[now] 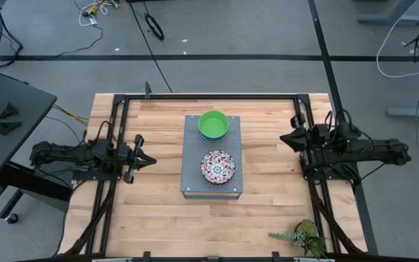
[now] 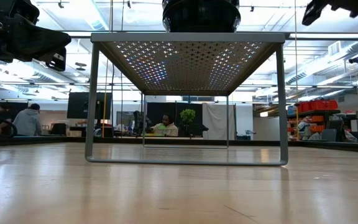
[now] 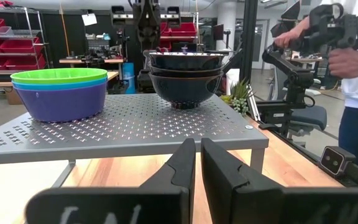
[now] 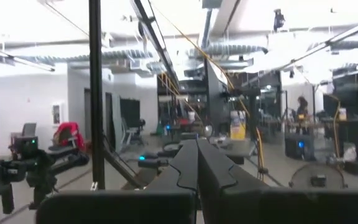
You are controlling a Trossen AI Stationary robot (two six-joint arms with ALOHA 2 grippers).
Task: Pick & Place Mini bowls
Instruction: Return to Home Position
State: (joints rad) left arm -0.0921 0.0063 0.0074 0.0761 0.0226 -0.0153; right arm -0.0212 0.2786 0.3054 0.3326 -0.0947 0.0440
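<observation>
1. The left end effector [image 1: 145, 156] hangs low over the left side of the table [image 1: 158, 211]. Its two fingers are open only a thin crack, and it holds nothing
2. The grey shelf with little holes [image 1: 195, 145] stands in front of this end effector, a little way off
3. The white bowl with red flowers [image 1: 217, 167] sits on the shelf almost straight ahead of the left end effector. From the side it is the top of a stack of three bowls
4. The green bowl [image 1: 213, 124] sits on the shelf too, ahead of the left end effector and off to one side. It rests in a light blue bowl [image 3: 59, 85], and that one rests in a dark blue bowl [image 3: 58, 102]
5. The two stacks are near each other but do not touch
6. The right end effector [image 1: 288, 138] is on the other side of the shelf, well apart from it. Its fingers are pressed together and it holds nothing
7. A small green plant [image 1: 300, 236] lies on the table near the right arm
</observation>
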